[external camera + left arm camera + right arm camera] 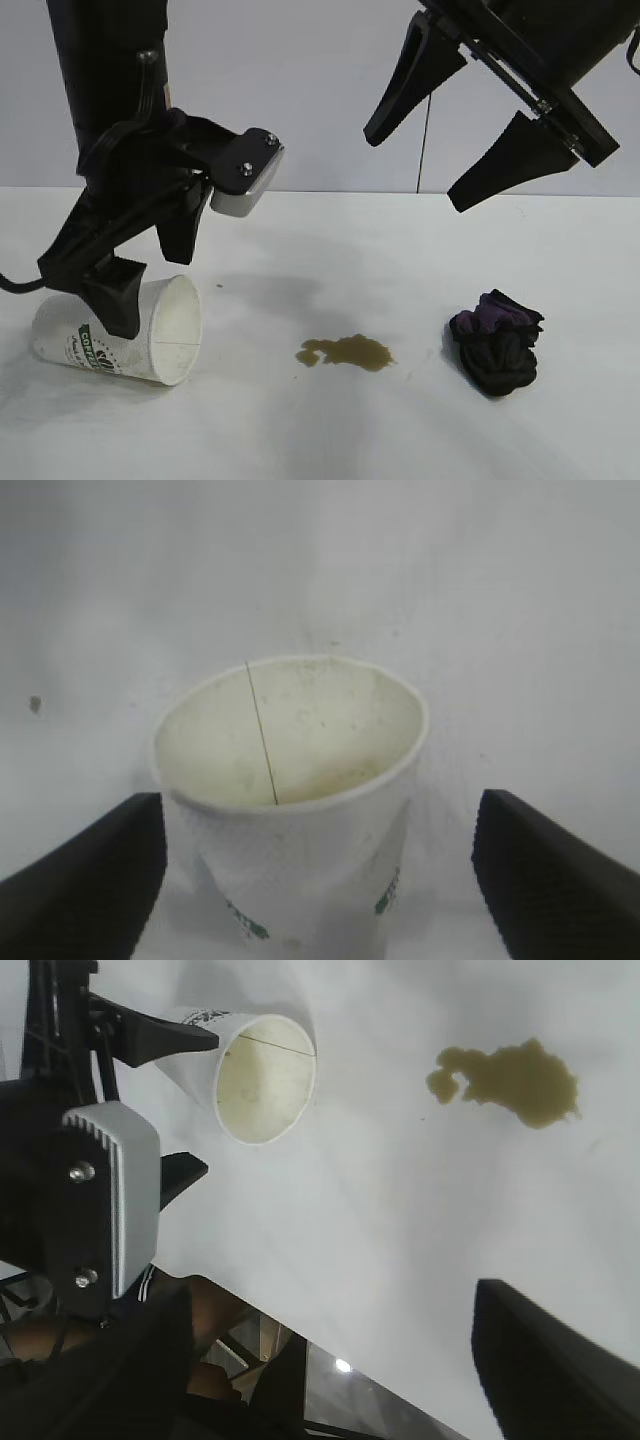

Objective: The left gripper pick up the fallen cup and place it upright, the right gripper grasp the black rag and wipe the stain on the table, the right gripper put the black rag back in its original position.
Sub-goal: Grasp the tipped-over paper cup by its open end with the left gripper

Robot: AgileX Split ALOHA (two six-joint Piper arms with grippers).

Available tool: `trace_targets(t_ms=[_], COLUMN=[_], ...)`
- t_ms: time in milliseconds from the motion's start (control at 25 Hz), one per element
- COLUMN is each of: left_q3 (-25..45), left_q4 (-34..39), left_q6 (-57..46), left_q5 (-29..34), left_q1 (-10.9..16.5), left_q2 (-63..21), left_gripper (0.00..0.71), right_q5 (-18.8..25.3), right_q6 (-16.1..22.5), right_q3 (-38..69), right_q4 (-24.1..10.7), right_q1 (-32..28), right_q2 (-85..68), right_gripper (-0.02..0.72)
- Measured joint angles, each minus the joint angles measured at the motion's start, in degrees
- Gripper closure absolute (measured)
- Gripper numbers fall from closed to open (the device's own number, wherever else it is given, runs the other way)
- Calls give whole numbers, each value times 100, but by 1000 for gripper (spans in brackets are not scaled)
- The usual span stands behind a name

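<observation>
White cup point(150, 335) lies fallen; your left gripper point(150, 275) is above it, fingers spread wide, not pinching; right gripper point(455, 130) hangs spread, empty.

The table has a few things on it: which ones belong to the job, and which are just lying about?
Part of the job:
- cup, on its side, below the open fingers of the left gripper
- brown stain
- black rag
- right gripper, open, raised above the rag
- table

Just lying about:
- a tiny dark speck near the cup
</observation>
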Motion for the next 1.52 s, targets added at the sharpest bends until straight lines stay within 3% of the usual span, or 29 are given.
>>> trace_targets(t_ms=[160, 560, 880, 1520], left_q3=[89, 411, 550, 550], left_q4=[145, 268, 392, 649], left_q6=[16, -44, -178, -997], left_q5=[-363, -547, -1099, -1200], left_q1=[0, 0, 0, 92], left_q2=[0, 0, 0, 598], left_gripper=[106, 105, 33, 29], right_q5=[-1, -117, -158, -231], right_q6=[-24, -24, -30, -35], right_q3=[0, 0, 0, 0], right_q4=[-4, -40, -40, -40], right_q1=[0, 0, 0, 0], right_q2=[0, 0, 0, 0], right_gripper=[168, 168, 168, 168])
